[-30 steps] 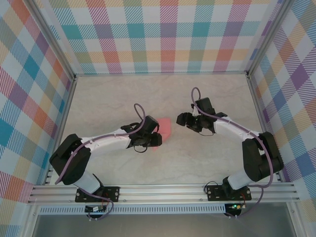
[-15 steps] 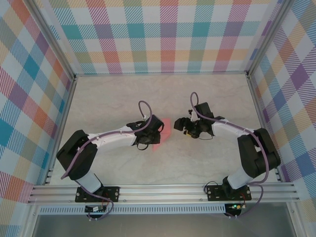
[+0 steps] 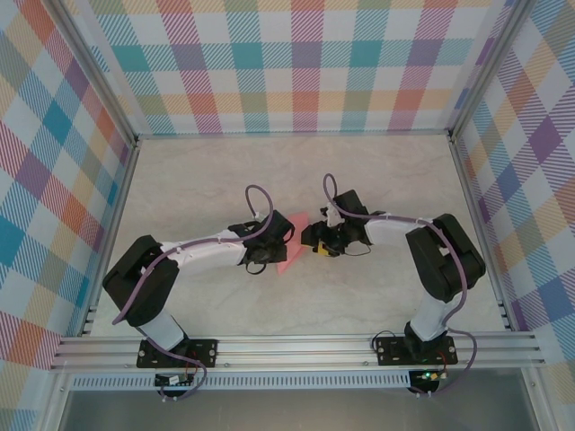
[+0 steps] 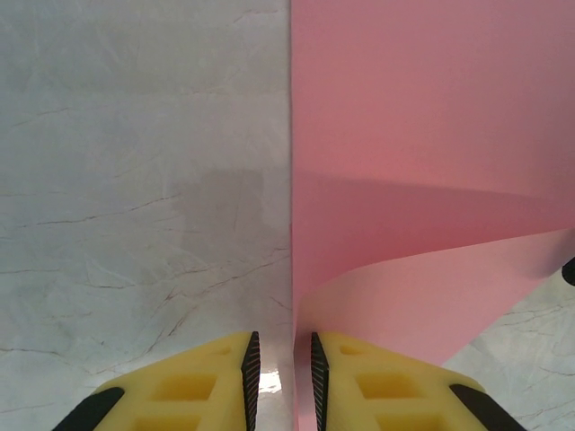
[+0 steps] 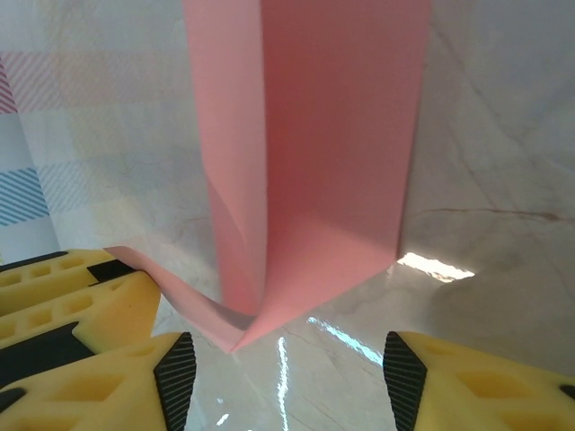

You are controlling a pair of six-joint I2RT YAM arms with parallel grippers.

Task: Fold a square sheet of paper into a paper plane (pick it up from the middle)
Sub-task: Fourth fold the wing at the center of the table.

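Pale marble-veined surface (image 3: 198,180); the square sheet of paper (image 3: 295,242), salmon-pink and partly folded, lies near its middle.

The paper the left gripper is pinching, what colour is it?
Salmon pink, plain and unmarked paper; clearest from the left wrist camera.

Paper (image 3: 295,235): largely covered by both arms overhead. Paper edge between left gripper (image 4: 280,373) fingers: contact indistinct.

A pale marbled table (image 3: 198,189) (glossy, faintly veined) sits inside plaid-patterned walls (image 3: 296,63).
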